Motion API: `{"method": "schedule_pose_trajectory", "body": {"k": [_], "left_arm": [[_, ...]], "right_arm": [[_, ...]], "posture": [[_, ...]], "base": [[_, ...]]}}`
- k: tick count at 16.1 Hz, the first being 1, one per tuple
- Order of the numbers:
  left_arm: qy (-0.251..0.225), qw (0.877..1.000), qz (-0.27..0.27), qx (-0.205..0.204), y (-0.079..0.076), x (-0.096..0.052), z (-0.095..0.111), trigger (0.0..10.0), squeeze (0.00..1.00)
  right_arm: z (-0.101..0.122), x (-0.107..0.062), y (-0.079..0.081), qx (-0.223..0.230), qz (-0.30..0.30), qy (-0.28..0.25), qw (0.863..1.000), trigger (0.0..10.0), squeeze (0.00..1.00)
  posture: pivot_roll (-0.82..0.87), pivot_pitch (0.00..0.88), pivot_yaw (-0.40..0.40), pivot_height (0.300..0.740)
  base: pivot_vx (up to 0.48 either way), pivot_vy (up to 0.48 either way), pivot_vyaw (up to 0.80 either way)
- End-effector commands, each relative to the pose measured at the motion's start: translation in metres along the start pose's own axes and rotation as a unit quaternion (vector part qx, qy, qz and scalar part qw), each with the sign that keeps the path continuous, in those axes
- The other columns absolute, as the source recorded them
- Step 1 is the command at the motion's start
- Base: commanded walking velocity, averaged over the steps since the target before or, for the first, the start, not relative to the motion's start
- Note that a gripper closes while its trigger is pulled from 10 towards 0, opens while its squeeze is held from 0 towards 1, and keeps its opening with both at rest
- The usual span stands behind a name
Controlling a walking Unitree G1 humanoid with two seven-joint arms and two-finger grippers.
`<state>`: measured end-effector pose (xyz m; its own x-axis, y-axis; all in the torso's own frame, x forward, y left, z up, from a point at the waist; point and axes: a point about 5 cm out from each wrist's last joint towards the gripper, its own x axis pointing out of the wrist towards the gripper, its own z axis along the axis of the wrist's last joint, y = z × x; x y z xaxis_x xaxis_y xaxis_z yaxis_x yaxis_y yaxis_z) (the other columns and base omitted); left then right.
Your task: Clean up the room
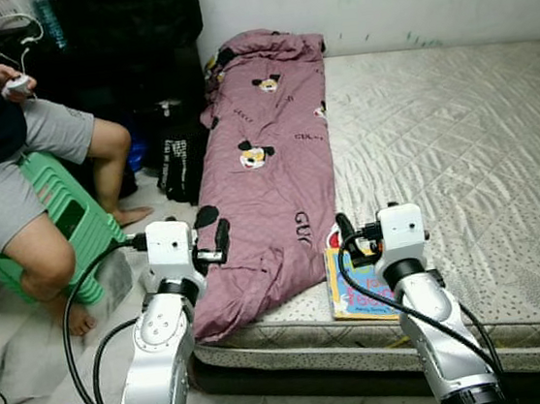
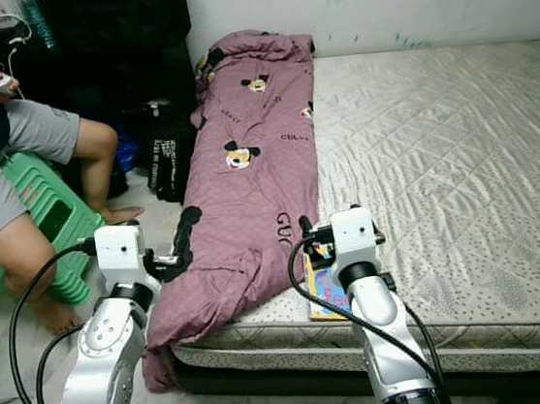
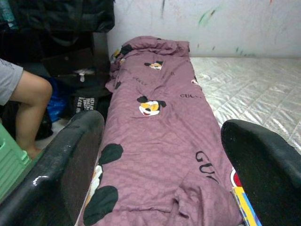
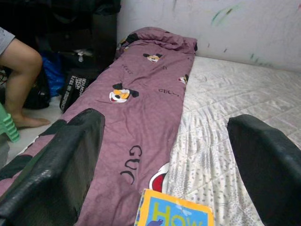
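Facing the bed (image 1: 458,141), both hands were raised with fingers apart: left hand (image 1: 218,242) over the quilt (image 1: 266,163), right hand (image 1: 347,237) just above the book (image 1: 354,295) at the mattress edge, probably lined up to grab it

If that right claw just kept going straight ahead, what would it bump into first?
Probably the wall beyond the bed, passing above the colourful book at the mattress edge, beside the purple blanket; depth is uncertain.
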<state>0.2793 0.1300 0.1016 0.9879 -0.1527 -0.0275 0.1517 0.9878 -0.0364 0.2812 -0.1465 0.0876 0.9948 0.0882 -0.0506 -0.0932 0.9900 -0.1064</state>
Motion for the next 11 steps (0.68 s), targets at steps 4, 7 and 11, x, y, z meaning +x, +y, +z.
{"method": "schedule_pose_trajectory", "body": {"k": [4, 7, 11], "left_arm": [[0.001, 1.0, 0.0, 0.0, 0.0011, 0.0022, -0.0001, 10.0, 0.0], [0.001, 1.0, 0.0, 0.003, 0.0012, 0.0023, 0.0001, 10.0, 0.0], [0.001, 1.0, -0.001, 0.0, 0.0007, 0.0025, -0.0003, 10.0, 0.0]], "right_arm": [[0.0004, 0.0006, 0.0003, 0.006, 0.001, 0.002, 1.0, 10.0, 0.0], [0.0007, 0.0006, 0.0, 0.002, 0.0, 0.002, 1.0, 10.0, 0.0], [0.0006, 0.0006, 0.0005, -0.009, 0.002, 0.002, 1.0, 10.0, 0.0]], "posture": [[-0.01, 0.0, 0.028, 0.74], [-0.02, 0.0, 0.028, 0.74], [-0.02, 0.0, 0.027, 0.74]], "base": [[0.0, 0.0, 0.0], [0.0, 0.0, 0.0], [0.0, 0.0, 0.6]]}}
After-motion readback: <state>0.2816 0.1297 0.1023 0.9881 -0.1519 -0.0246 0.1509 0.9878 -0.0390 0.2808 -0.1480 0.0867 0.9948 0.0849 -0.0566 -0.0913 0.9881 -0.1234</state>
